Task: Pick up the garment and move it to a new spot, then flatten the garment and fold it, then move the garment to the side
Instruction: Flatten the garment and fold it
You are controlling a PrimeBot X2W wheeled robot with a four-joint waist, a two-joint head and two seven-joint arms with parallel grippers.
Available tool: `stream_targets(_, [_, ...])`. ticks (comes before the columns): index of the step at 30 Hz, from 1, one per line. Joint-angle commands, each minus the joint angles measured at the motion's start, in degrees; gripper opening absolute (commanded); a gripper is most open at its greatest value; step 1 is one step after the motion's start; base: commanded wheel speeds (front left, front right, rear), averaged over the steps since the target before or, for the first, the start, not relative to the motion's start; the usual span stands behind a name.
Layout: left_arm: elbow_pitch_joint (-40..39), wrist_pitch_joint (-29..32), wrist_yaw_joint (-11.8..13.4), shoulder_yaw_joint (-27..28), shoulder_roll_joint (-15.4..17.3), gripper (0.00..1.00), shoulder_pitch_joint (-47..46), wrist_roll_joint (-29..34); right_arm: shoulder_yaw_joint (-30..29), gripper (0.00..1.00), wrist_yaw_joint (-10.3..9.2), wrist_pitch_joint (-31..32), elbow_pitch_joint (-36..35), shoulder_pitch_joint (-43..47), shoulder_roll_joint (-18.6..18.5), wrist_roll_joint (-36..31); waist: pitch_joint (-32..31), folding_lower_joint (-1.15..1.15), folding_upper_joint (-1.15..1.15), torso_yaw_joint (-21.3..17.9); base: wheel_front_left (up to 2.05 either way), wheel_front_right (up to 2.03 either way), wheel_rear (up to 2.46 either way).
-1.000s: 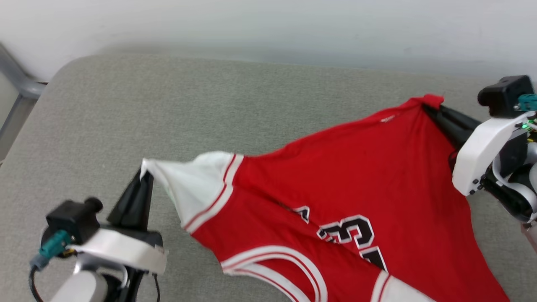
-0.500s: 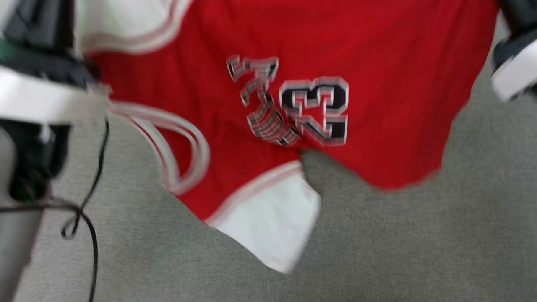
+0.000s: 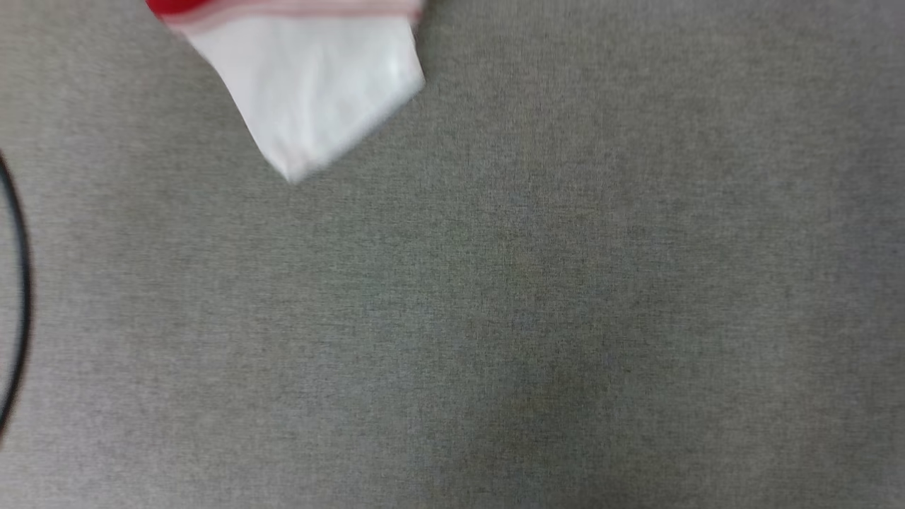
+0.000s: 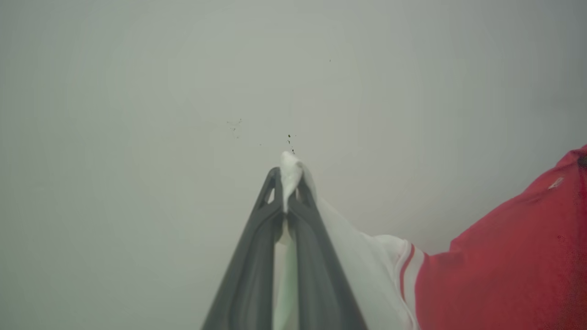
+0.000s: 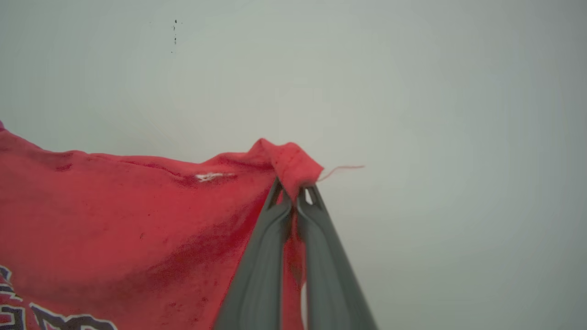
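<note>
The garment is a red jersey with white sleeves. In the head view one white sleeve point(image 3: 318, 92) of it hangs down from the top edge over the grey fabric surface point(image 3: 537, 304). My left gripper point(image 4: 288, 178) is shut on the tip of the other white sleeve point(image 4: 353, 247), with the red body point(image 4: 504, 256) stretching off to the right. My right gripper point(image 5: 296, 192) is shut on a red hem corner point(image 5: 286, 160), the red cloth point(image 5: 114, 215) spreading left with black lettering at the lower left. Both grippers point at a pale wall.
A black cable point(image 3: 18, 297) curves along the left edge of the head view. The grey fabric surface spreads wide below the hanging sleeve. A pale wall point(image 4: 183, 91) stands behind both grippers.
The head view has swung down, so the jersey has slid up out of the picture, leaving one sleeve at the top. Both grippers keep their hold on the garment.
</note>
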Motion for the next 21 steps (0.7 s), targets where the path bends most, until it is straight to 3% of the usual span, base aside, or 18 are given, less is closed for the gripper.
stream_targets(1, [0.8,-0.31,-0.19,0.13,-0.23,0.0,-1.96,0.08,0.09,0.0,-0.08,-0.34,0.75,-1.62,0.29,-0.55,2.49,-0.02,0.0,-0.57,0.0,0.0,0.0])
stream_targets(7, [11.16,-2.21,-1.69,-1.5,-2.32,0.0,-15.29,1.79,0.95,0.0,-0.08,-4.25,11.41,-15.16,1.28,-3.75,5.27,-0.02,0.0,-0.41,0.0,0.0,0.0])
stream_targets(12, [17.08,-4.31,-2.42,-3.36,-3.88,0.0,-20.88,2.53,1.72,0.0,-0.09,-7.83,18.49,-21.49,1.52,-4.74,6.36,-0.02,0.0,0.21,0.0,0.0,0.0])
stream_targets(21, [25.7,-8.92,-3.33,-6.31,-4.12,0.0,-16.98,0.66,5.8,0.0,-0.09,-13.91,29.97,-19.77,1.94,-3.35,7.87,-0.02,0.0,-0.03,0.0,0.0,0.0])
